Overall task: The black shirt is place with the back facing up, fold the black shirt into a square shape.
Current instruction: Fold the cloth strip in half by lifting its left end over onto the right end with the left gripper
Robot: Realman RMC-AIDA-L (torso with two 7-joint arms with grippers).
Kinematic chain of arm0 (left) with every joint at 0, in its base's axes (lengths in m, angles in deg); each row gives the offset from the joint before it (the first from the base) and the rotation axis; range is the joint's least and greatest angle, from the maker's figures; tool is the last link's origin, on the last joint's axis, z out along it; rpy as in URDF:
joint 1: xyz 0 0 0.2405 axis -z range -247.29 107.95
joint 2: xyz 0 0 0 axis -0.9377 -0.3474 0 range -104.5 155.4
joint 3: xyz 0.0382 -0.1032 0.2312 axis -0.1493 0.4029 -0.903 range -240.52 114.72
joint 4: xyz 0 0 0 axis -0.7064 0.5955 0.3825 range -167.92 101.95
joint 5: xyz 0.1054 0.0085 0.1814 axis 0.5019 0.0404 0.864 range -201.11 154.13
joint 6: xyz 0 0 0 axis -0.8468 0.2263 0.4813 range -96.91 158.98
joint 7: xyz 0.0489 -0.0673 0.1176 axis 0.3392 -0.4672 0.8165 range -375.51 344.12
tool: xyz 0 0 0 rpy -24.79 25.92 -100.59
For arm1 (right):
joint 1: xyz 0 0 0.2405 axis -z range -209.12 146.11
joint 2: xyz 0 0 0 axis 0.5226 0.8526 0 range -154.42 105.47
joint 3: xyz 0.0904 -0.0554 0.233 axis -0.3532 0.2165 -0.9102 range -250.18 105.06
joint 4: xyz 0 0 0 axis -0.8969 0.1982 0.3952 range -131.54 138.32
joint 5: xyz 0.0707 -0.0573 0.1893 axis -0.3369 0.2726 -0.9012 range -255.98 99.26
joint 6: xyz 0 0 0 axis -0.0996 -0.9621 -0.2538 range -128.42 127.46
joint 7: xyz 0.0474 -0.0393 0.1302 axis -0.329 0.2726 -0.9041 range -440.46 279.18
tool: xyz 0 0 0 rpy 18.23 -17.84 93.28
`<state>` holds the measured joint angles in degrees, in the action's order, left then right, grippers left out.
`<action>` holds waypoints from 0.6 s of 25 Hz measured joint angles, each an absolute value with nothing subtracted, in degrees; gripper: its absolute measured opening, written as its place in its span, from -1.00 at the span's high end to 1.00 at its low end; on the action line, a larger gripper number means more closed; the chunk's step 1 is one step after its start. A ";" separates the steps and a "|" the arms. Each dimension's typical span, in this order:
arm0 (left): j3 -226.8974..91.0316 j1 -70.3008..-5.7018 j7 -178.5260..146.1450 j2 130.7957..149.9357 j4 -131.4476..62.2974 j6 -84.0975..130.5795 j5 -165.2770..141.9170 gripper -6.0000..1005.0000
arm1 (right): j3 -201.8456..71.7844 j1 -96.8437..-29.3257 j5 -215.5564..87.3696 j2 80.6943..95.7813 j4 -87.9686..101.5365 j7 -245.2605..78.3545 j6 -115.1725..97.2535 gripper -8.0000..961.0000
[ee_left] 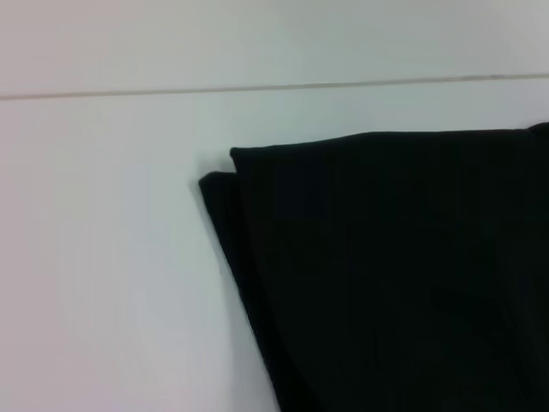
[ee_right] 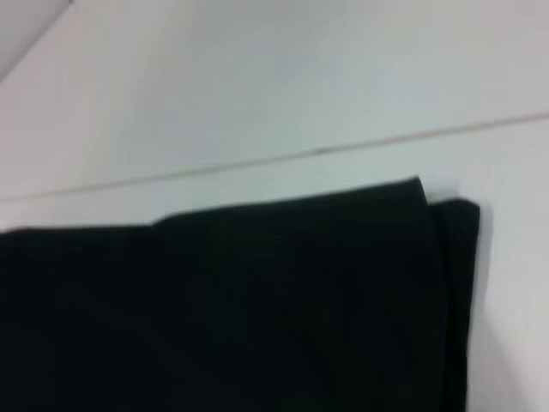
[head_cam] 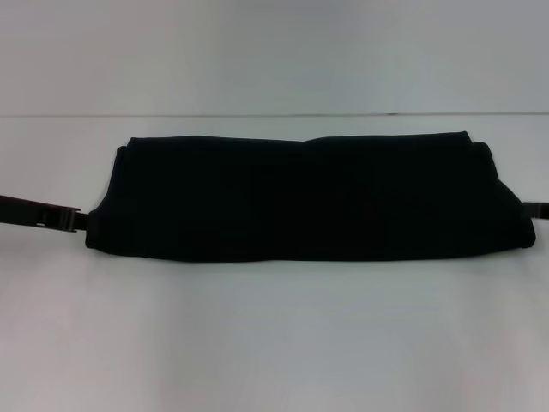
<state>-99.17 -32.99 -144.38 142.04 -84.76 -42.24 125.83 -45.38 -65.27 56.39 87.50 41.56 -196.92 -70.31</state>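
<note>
Black shirt [head_cam: 300, 197] folded into a long band, mid-table [head_cam: 274, 335], nearer the far edge. Left gripper [head_cam: 79, 219] at its left end, right gripper [head_cam: 530, 210] at its right; left fingers nearly shut; state of the right ones cannot be told.

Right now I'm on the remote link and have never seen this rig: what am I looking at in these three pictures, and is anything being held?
This is a two-armed robot with a camera on its head and one on each wrist. The head view looks down at a white table. On it lies the black shirt, already folded into a long band running side to side, not yet a square. The left gripper sits at the band's left end, its tip meeting the cloth; only a sliver of the right gripper shows at the right end. The left most likely has hold of the cloth; whether the right does cannot be seen. The two wrist views each show one layered end of the shirt on the table; no fingers appear in them.
</note>
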 joint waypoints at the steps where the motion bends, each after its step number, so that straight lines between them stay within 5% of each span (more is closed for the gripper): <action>1: -99.15 -33.30 -144.51 142.18 -85.50 -42.20 125.83 0.68 | -46.47 -65.06 56.38 87.57 42.48 -196.93 -71.39 0.71; 6: -99.08 -34.65 -146.56 142.56 -90.47 -45.05 125.59 0.66 | -51.52 -64.21 55.11 87.37 45.85 -195.64 -77.69 0.22; 15: -97.43 -34.72 -149.37 142.63 -94.83 -63.20 118.14 -0.33 | -51.28 -64.45 46.21 88.23 44.62 -186.28 -84.89 -0.26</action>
